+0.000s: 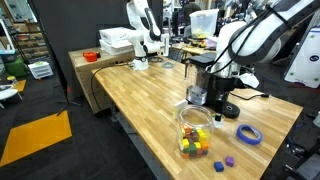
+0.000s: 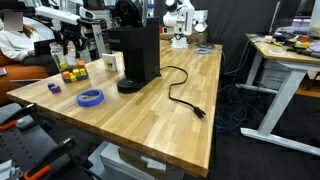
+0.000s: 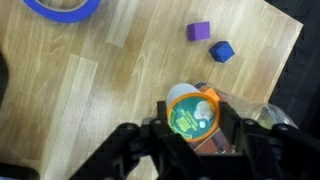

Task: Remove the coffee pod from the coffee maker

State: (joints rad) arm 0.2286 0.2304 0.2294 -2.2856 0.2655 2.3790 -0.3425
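Wrist view: jaws grip one coffee pod; beyond lie one purple block, one blue block, one tape ring.

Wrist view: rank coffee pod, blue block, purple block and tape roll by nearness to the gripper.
1. coffee pod, inside the gripper
2. blue block, above right
3. purple block, just beyond it
4. tape roll, top left

Black coffee maker. Orange coffee pod, green-and-white lid, at the black hand. Blue tape roll, purple block, blue block, pale wood-grain worktop.
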